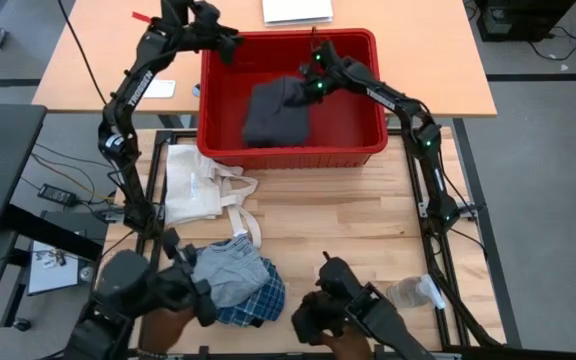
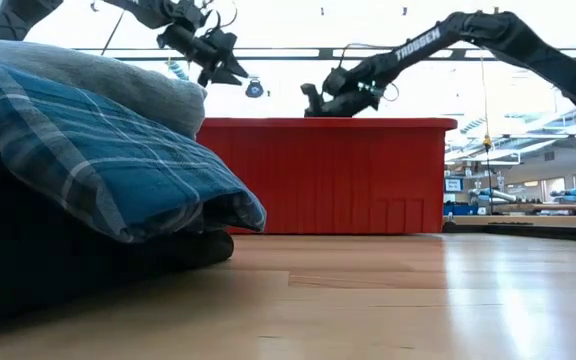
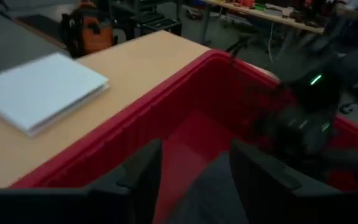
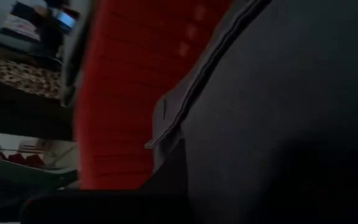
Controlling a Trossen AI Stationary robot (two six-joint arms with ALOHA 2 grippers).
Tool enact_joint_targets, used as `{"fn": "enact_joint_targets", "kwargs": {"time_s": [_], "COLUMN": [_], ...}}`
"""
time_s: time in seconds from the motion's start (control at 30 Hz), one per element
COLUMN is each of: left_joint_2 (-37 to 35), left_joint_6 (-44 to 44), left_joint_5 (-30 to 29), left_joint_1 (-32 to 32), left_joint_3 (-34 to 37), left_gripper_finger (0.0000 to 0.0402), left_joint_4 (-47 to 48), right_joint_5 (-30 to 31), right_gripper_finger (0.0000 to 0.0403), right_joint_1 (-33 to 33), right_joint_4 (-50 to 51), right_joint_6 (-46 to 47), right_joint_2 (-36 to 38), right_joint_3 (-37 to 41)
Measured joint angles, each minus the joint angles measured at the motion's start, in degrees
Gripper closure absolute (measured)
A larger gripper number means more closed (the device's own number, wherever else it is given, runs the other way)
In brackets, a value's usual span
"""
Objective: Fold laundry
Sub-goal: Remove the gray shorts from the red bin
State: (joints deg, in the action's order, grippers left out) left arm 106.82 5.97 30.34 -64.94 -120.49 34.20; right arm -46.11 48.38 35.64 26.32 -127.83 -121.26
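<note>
A dark grey garment [image 1: 273, 112] lies bunched inside the red bin [image 1: 368, 150] at the table's far side. My right gripper [image 1: 313, 88] is shut on the garment's far right part, just above the bin's rim [image 2: 328, 124] in the low view. The cloth [image 4: 278, 112] fills the right half of the right wrist view. My left gripper [image 1: 225, 45] hovers open over the bin's far left corner, its fingers [image 3: 143, 177] apart with nothing between them. The blue-and-white plaid shirt [image 1: 236, 282] lies crumpled on the table's near left part, large in the low view [image 2: 98, 150]. My right gripper holds the dark grey garment by its far right edge [image 1: 300, 92], coming slanting down from the table's right and near side. The cloth's hemmed edge [image 4: 185, 106] runs close past the camera. The garment hangs bunched below the fingers inside the bin. The gripper hides the contact itself.
A cream tote bag [image 1: 200, 185] with long straps lies at the table's left, between bin and shirt. A clear plastic bottle [image 1: 413, 292] lies near right. Dark devices [image 1: 128, 290] [image 1: 343, 310] sit at the near edge. A white book [image 1: 298, 10] lies behind the bin.
</note>
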Motion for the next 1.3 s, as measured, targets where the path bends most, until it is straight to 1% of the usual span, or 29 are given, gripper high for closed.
{"fn": "enact_joint_targets", "kwargs": {"time_s": [0.07,0.4,0.6,0.7,0.83,0.97,1.03,1.1,1.3], "left_joint_2": [0.1,0.01,0.01,0.0,-0.52,-1.06,-1.31,-1.59,-4.01], "left_joint_6": [-0.26,-0.22,-0.93,-1.17,-2.28,-9.44,-11.47,-11.4,-12.37], "left_joint_5": [0.99,2.09,8.98,11.51,12.13,11.85,11.65,11.71,12.16], "left_joint_1": [-1.26,-4.82,-6.82,-7.67,-8.7,-9.55,-9.63,-9.49,-8.72], "left_joint_3": [0.07,0.01,0.01,0.02,0.03,0.01,0.01,0.01,0.03], "left_gripper_finger": [0.0212,0.0212,0.0212,0.0212,0.0212,0.0212,0.0212,0.0212,0.0212], "left_joint_4": [0.34,-0.55,-3.39,-4.85,-6.06,-10.86,-11.3,-11.16,-10.82], "right_joint_5": [-0.04,-0.27,-3.49,-4.99,-5.44,-6.34,-7.65,-9.83,-19.79], "right_gripper_finger": [0.0367,0.0367,0.0367,0.0367,0.0367,0.0367,0.0367,0.0367,0.0367], "right_joint_1": [-0.02,-0.45,-2.27,-4.02,-6.93,-9.77,-10.98,-12.13,-14.39], "right_joint_4": [0.1,2.25,5.1,3.24,4.58,4.62,4.85,5.21,8.52], "right_joint_6": [0.92,6.34,7.99,11.08,11.26,11.11,11.12,10.8,9.11], "right_joint_2": [0.96,4.27,5.01,6.98,10.27,13.9,15.52,17.02,19.94], "right_joint_3": [-1.63,-8.24,-13.82,-12.8,-12.8,-12.8,-12.8,-12.8,-12.8]}}
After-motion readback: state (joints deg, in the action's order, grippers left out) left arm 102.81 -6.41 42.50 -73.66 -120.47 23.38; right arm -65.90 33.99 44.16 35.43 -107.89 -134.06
